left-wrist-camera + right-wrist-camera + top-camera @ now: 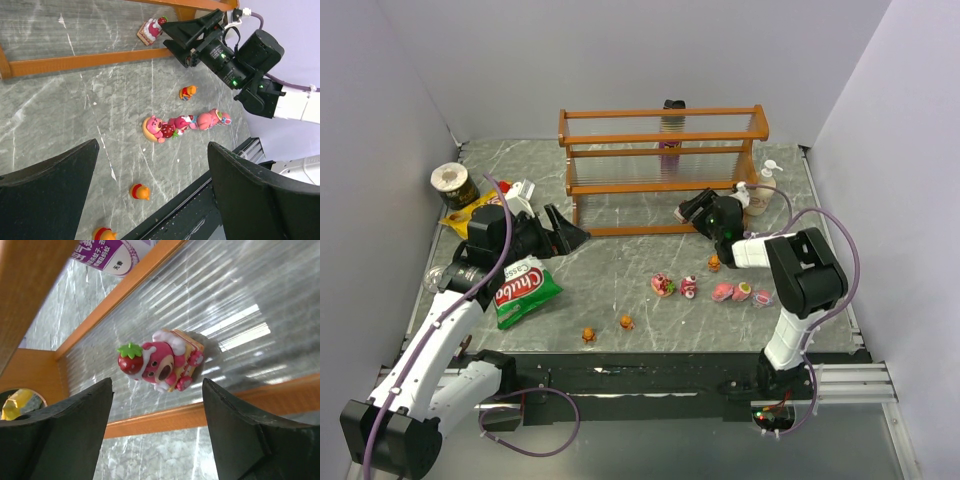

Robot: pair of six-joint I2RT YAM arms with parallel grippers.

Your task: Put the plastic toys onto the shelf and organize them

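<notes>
Bright, even overhead light fills all views. White glare streaks the clear slatted tier (250,305) of the orange-brown wooden shelf (150,424); the grey marbled desk (620,270) has a faint sheen. Shadows are soft. The black tool fingers (60,435) near the wrist lenses look blurred.

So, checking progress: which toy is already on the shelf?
The pink bear with the strawberry, on the lowest tier of the shelf before the right gripper; the others lie on the table.

Plain pale walls (620,60) are enclosing the space, rising beyond and to either side of the jaws. A grey marbled table (620,265) is spreading beneath the jaws, soft light glinting off its veined surface.
</notes>
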